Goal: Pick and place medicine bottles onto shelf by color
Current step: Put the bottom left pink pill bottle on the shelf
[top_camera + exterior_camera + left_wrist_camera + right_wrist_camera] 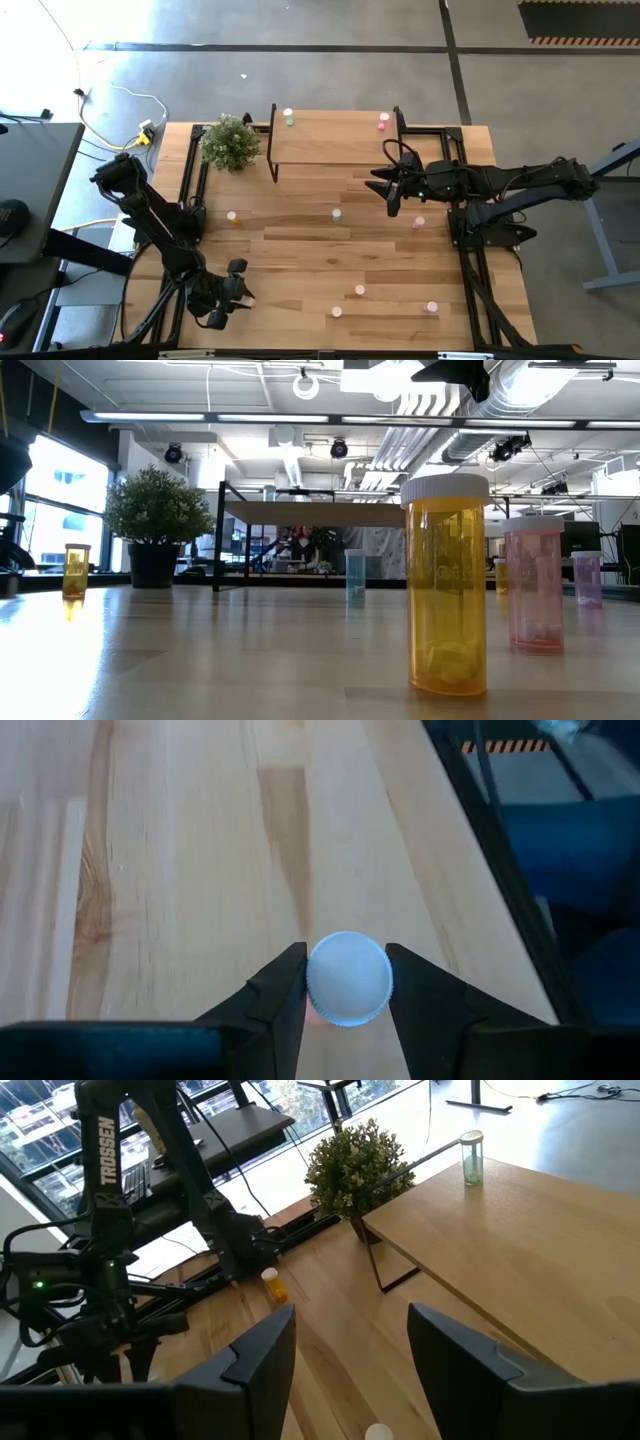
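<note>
The left end effector [346,982] pinches a white-capped bottle [348,978] between its fingers on the surface, so lifting comes next, while the right end effector [350,1350] waits open near the shelf [330,138].

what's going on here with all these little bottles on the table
A two-arm robot is sorting medicine bottles onto a small wooden shelf. The left tool, at the table's near left corner, has its fingers against a white-capped bottle. The right tool hangs open near the shelf, holding nothing. A green bottle and a pink bottle already stand on the shelf; several others remain on the table.
</note>
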Controlling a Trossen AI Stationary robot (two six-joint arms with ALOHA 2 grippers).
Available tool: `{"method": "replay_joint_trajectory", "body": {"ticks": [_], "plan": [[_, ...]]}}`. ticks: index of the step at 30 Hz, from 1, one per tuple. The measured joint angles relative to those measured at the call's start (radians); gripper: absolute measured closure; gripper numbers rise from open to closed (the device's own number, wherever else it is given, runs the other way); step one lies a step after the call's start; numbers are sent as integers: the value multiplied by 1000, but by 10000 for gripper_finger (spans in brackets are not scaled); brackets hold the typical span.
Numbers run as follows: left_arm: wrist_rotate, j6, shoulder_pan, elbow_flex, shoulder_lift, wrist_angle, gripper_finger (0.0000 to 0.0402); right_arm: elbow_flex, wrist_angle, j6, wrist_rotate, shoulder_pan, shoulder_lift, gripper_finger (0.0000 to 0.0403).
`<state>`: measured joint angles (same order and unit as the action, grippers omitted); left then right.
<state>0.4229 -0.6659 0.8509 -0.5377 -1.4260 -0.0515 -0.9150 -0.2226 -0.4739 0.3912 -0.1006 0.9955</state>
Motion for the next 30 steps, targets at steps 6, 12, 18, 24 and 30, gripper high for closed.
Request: {"method": "replay_joint_trajectory", "body": {"ticks": [6,12,18,24,30], "plan": [[-42,90,-95,0,51,-32,280,0,-7,0,0,0,0,217],[-113,222,-252,0,129,-58,281,0,-8,0,0,0,0,217],[-213,393,-445,-32,208,-65,281,0,-6,0,0,0,0,217],[-330,544,-648,-117,243,-17,281,0,-6,3,26,13,0,217],[-394,648,-851,-216,243,43,281,0,-7,50,54,72,0,217]]}}
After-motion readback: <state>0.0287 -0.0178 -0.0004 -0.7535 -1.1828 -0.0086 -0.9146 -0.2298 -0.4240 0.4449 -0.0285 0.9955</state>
